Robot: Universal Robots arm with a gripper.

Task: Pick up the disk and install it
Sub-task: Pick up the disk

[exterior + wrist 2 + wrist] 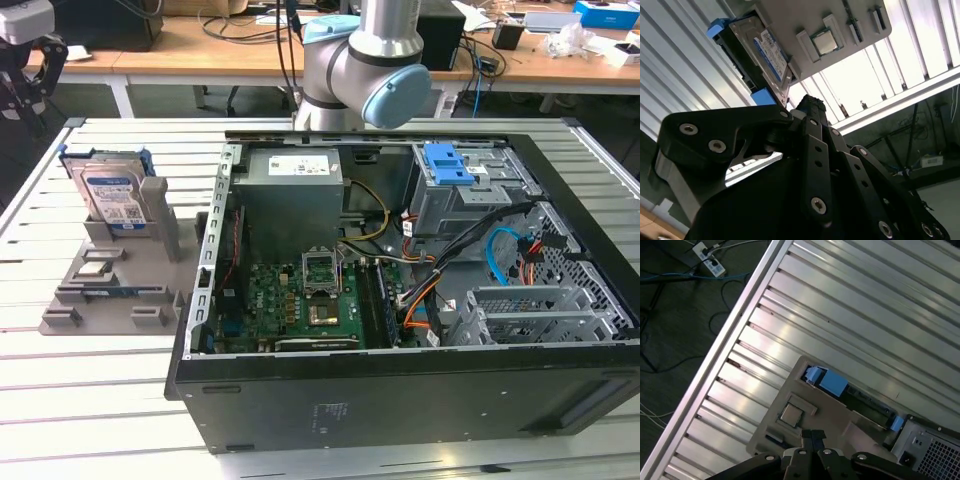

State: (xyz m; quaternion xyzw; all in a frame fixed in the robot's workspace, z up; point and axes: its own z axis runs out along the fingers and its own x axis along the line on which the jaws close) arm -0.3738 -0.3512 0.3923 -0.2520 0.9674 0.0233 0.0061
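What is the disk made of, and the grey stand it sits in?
The disk: shiny silver body, likely metal, with a paper-looking label. Its blue frame looks like matte plastic. The grey stand: dull, even grey, probably plastic.

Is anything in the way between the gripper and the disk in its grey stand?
Nothing visible. In the second wrist view, open space lies between the gripper and the disk, upright in its grey stand.

Silver, blue-framed disk (110, 168), white-and-blue label (115, 203); grey holder (105, 292)
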